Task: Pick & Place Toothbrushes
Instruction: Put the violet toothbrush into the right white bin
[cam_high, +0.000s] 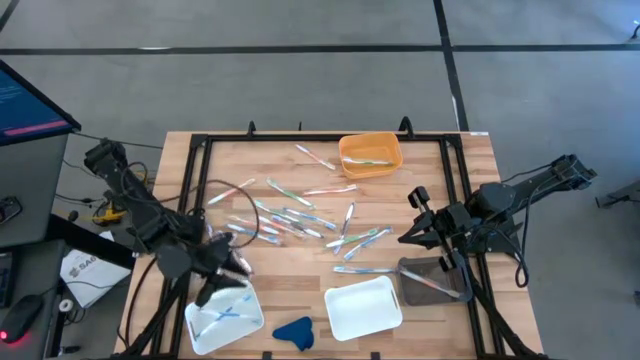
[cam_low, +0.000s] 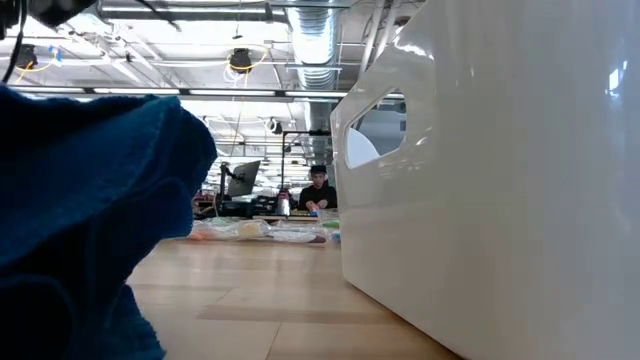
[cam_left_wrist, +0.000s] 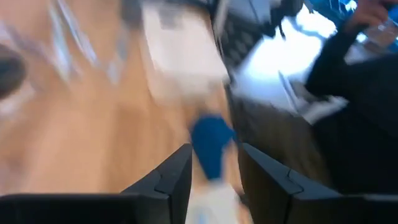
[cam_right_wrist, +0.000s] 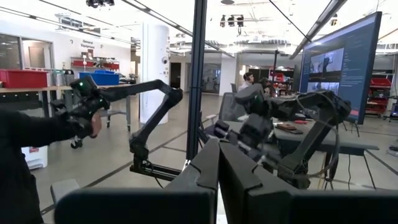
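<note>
Several toothbrushes lie scattered on the middle of the wooden table. More lie in the white tray at the near left; one lies in the orange bin and one in the grey tray. My left gripper hovers over the far edge of that white tray, open, with nothing between its fingers. My right gripper hangs raised at the table's right, shut and empty. In the low view, toothbrushes show only far off.
A blue cloth lump lies at the near edge, between the left tray and a second white tray. It fills the low view's left, with that tray's wall on the right. A black frame borders the table. A person sits far behind.
</note>
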